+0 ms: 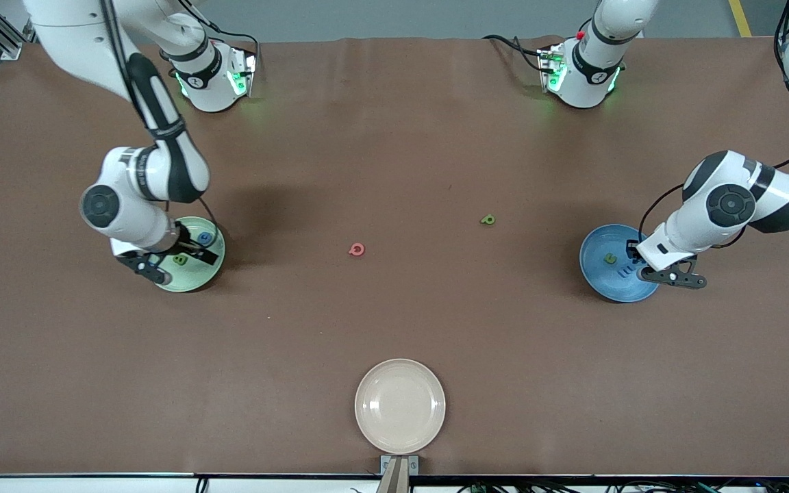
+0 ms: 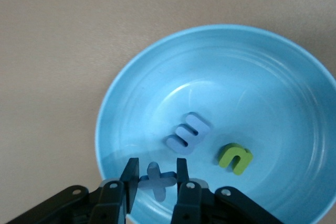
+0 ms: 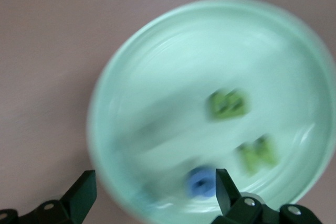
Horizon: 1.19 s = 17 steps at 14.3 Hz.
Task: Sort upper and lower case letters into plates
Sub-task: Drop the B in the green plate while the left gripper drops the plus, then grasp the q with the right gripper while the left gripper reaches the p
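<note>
- A brown worktop (image 1: pixel 394 150) spans the scene, with the two arm bases at its edge farthest from the front camera.
- The left gripper (image 2: pixel 156 182) hangs low in the blue plate (image 1: pixel 596 270), near the worktop's edge at the left arm's end; its fingers stand a little apart on either side of a blue x (image 2: pixel 157 179), and whether they touch it is not clear.
- In that same plate lie a blue m (image 2: pixel 188 134) and a green u (image 2: pixel 234 158).
- The right gripper (image 3: pixel 152 195) hovers wide open and empty over the pale green plate (image 1: pixel 209 274), near the edge at the right arm's end.
- That plate holds a green B (image 3: pixel 228 103), a green N (image 3: pixel 257 155) and a blue letter (image 3: pixel 202 182) too blurred to read.
- On the bare middle of the worktop sit a red letter (image 1: pixel 357 250) and a green letter (image 1: pixel 487 220), well apart.
- A beige plate (image 1: pixel 400 406) rests at the middle of the edge nearest the front camera.
</note>
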{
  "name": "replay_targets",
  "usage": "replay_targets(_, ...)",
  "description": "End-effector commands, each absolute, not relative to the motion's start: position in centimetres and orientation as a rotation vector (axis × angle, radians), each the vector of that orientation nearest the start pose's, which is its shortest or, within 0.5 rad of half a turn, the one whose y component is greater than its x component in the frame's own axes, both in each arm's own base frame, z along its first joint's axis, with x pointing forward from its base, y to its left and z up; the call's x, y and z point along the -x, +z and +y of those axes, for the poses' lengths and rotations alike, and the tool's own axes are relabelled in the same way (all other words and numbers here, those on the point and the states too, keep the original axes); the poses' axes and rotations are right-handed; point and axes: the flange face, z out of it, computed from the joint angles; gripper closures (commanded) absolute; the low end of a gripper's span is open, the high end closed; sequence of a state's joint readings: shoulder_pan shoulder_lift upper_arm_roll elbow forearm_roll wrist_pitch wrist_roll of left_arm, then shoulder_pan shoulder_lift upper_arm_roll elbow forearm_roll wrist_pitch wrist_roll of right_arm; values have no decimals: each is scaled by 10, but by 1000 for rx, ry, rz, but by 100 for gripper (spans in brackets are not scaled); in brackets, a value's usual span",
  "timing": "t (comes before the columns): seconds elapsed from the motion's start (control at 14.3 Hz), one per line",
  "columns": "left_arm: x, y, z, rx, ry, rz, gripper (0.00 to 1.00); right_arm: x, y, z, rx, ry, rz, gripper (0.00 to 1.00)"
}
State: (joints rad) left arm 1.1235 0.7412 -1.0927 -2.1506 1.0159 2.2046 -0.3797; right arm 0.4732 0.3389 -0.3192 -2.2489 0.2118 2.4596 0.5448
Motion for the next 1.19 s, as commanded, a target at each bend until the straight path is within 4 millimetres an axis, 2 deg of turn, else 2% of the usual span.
replay_targets(0.0, -539, 199, 32, 3022, 67, 386, 82, -521, 229, 148, 2986, 105, 1008, 0)
replay_targets(0.07, -538, 197, 32, 3022, 72, 387, 82, -517, 233, 181, 2964, 85, 1069, 0)
replay_targets(0.21, -537, 197, 30, 3022, 73, 394, 79, -521, 231, 228, 2909, 51, 1208, 0)
replay_targets(0.28, -537, 197, 31, 3020, 74, 392, 74, -521, 228, 251, 2884, 39, 1260, 0)
replay_targets(0.35, -538, 198, 30, 3017, 71, 397, 50, -521, 223, 274, 2861, 32, 1303, 0)
replay_targets(0.42, -538, 200, 31, 3012, 66, 396, 18, -521, 215, 296, 2847, 25, 1335, 0)
replay_targets(0.49, -538, 202, 28, 3004, 72, 393, 4, -523, 211, 314, 2836, 7, 1356, 0)
replay_targets(0.56, -539, 209, 19, 3000, 60, 403, 0, -526, 205, 325, 2825, -8, 1384, 0)
replay_targets(0.77, -538, 234, -19, 2983, 73, 433, 0, -535, 192, 354, 2796, -47, 1437, 9)
replay_targets(0.91, -534, 249, -57, 2993, 75, 333, 0, -537, 191, 366, 2771, -59, 1463, 15)
replay_targets(1.12, -513, 246, -133, 3011, 63, 127, 0, -531, 193, 382, 2756, -47, 1465, 24)
